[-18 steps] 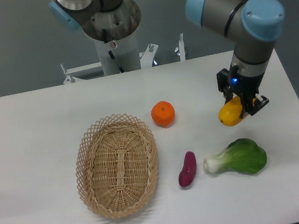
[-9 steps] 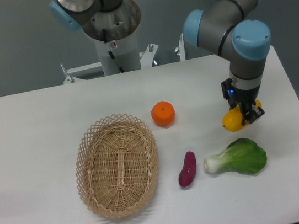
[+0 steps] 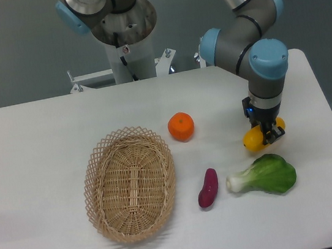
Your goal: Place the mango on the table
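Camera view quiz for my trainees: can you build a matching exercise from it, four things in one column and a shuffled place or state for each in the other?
Things:
1. mango
2. orange
3. sweet potato
4. bok choy

Places or states:
A. lying between the wicker basket and the leafy green
B. held in the gripper
C. nearest the table's front right corner
D. alone just behind the basket's right rim

Pairs: 1-B, 2-D, 3-A, 4-C

The hand covers the middle of the mango, holding it just above the table.
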Controlling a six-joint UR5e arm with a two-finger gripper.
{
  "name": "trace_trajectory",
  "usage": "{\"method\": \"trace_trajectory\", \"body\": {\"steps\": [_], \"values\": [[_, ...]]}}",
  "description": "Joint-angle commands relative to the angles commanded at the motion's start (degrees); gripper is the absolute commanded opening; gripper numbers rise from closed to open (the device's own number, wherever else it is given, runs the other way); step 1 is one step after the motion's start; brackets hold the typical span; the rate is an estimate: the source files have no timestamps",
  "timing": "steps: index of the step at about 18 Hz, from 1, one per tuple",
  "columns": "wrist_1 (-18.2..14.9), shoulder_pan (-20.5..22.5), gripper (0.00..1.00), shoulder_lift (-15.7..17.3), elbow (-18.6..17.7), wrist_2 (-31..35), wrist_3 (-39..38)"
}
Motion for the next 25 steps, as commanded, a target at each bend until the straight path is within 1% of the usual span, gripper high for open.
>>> {"method": "trace_trajectory", "body": {"steps": [3, 4, 6, 7, 8, 12, 15, 16, 17, 18, 20, 22, 24, 25], "values": [[0.0, 0.0, 0.52, 0.3, -1.1, 0.0, 0.0], [0.0, 0.0, 0.59, 0.3, -1.1, 0.0, 0.0], [0.0, 0.0, 0.86, 0.4, -1.1, 0.0, -0.1], [0.1, 0.0, 0.98, 0.4, -1.1, 0.0, -0.1], [0.0, 0.0, 1.0, 0.6, -1.0, -0.1, -0.3], [-0.1, 0.1, 1.0, 1.1, 0.5, -0.5, -1.7], [-1.1, -1.7, 1.0, 1.6, 4.8, -0.5, -7.4], [-2.3, -2.7, 1.0, 1.6, 6.7, -0.2, -9.8], [-4.7, -3.2, 1.0, 1.3, 9.0, -0.2, -11.6], [-7.9, -3.6, 1.0, 1.1, 11.5, -0.3, -12.6], [-14.7, -4.7, 1.0, 0.7, 17.1, -0.4, -13.8], [-21.3, -5.0, 1.0, 0.0, 22.8, -0.4, -16.2], [-26.7, -5.1, 1.0, -0.6, 27.9, -0.9, -16.8], [-28.5, -5.0, 1.0, -0.7, 29.9, -1.7, -16.8]]}}
